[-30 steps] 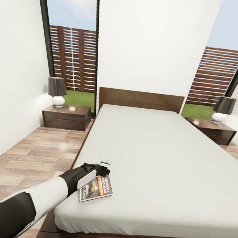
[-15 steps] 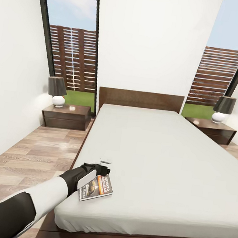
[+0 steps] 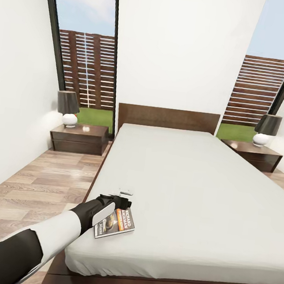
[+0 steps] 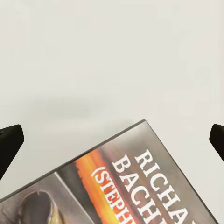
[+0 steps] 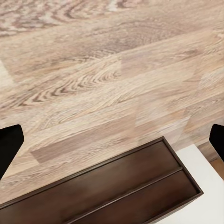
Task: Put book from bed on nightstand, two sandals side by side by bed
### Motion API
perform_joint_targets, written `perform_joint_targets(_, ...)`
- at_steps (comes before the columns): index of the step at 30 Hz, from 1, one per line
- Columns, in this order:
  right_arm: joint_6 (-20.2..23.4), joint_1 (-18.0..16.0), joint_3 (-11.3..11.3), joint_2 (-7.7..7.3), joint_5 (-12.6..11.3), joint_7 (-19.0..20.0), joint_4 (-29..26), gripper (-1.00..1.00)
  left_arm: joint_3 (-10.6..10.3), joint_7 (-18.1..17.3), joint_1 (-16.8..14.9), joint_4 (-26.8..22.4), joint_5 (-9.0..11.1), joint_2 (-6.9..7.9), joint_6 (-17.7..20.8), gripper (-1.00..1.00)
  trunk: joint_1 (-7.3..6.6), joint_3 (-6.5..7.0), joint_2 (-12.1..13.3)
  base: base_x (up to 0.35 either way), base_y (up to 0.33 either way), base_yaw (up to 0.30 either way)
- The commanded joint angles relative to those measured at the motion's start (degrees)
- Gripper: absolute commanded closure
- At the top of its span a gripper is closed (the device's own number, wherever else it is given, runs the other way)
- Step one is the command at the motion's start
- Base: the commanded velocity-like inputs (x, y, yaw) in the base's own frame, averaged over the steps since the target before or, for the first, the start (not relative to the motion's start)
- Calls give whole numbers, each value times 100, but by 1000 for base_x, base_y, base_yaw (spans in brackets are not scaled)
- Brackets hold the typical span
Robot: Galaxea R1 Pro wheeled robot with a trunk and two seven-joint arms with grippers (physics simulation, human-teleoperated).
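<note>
Writing on the book: the book [image 3: 115,224] lies flat on the near left corner of the bed [image 3: 189,188]; its cover shows an orange band and white letters; the left wrist view reads "RICHA", "BACH" and "(STEPH" before the letters run off [image 4: 135,186]
Book position: face up, turned at an angle, close to the mattress's near edge and left edge
Left gripper: the left gripper [image 3: 119,198] hovers just above the book's far right corner, its dark fingertips [image 4: 9,144] spread wide apart at either side of the wrist view, nothing between them
Right gripper: the right gripper [image 5: 112,144] has its dark fingertips [image 5: 10,142] spread wide, over wood-plank floor [image 5: 93,70] and the dark bed frame [image 5: 116,191]
Left nightstand: dark brown nightstand [image 3: 79,138] at the far left beside the headboard [image 3: 168,117], carrying a lamp [image 3: 68,108] with a dark shade and white base
Right nightstand: second nightstand [image 3: 252,155] far right, with a matching lamp [image 3: 266,129]
Between gripper and nightstand: open floor [image 3: 34,186] along the bed's left side
Beyond: tall black-framed windows [image 3: 84,50] showing a slatted brown fence and grass
</note>
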Motion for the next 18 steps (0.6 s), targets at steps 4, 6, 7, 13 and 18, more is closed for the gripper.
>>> perform_joint_targets(4, -46, -4, -36, -1, -3, -2, 12, -100, -47, 49, -6, -11, 59, 4, 7, -100, -1, -4, -2, 0, 0, 0)
perform_joint_targets(6, -46, -5, -36, -1, -3, -2, 12, -100, -49, 49, -6, -11, 59, 4, 7, -100, -1, -4, -2, 0, 0, 0)
perform_joint_targets(7, -46, -5, -36, -1, -3, -2, 12, -100, -48, 49, -6, -11, 59, 4, 6, -100, -1, -4, -2, 0, 0, 0)
perform_joint_targets(13, -46, -6, -36, -1, -2, -2, 13, -100, -46, 49, -6, -11, 60, 4, 4, -100, 65, -58, -123, 0, 0, 0)
perform_joint_targets(18, -46, -6, -36, -1, -2, -2, 11, -100, -47, 49, -6, -11, 60, 4, 4, -100, 153, -130, -283, 0, 0, 0)
